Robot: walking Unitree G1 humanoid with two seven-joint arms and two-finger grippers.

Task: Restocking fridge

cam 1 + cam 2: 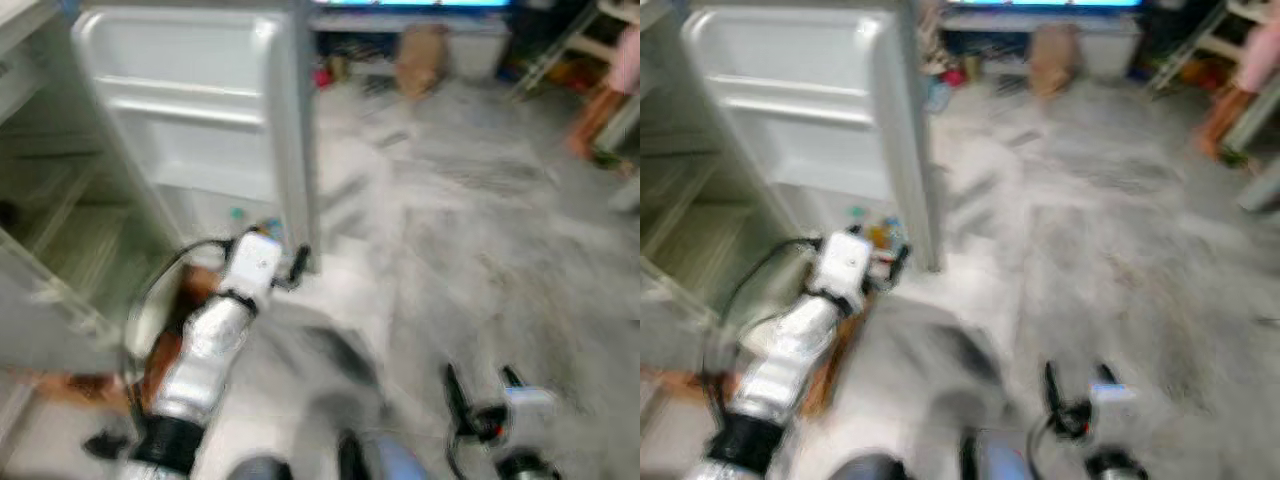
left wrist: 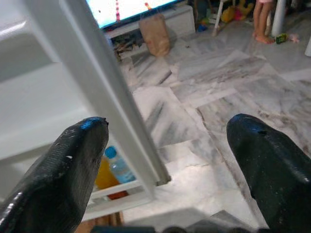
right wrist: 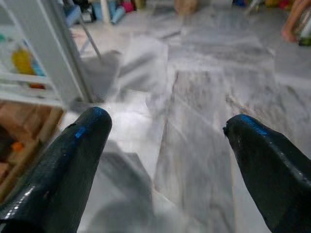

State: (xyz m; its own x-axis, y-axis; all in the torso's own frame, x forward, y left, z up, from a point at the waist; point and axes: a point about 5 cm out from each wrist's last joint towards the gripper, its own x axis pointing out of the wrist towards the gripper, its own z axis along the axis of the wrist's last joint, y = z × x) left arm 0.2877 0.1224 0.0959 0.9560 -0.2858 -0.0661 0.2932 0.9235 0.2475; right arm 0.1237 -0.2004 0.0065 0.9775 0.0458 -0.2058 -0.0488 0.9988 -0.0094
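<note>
White fridge door (image 1: 215, 110), open at far left, with white shelf rails; on its lowest rail an orange bottle (image 2: 104, 175) beside a clear bottle with a blue cap (image 2: 118, 166). Floor (image 1: 480, 230) of grey marble tiles veined with darker grey and white streaks. Left arm (image 1: 205, 350) silver with a white wrist block and black cable; left gripper (image 2: 165, 170) fingers glossy black. Right gripper (image 3: 167, 167) fingers black with a blue sheen. Brown paper bag (image 1: 420, 58) at far centre, below a bright blue-white screen (image 1: 410, 3). Reddish-brown wood (image 1: 165, 365) near left.
</note>
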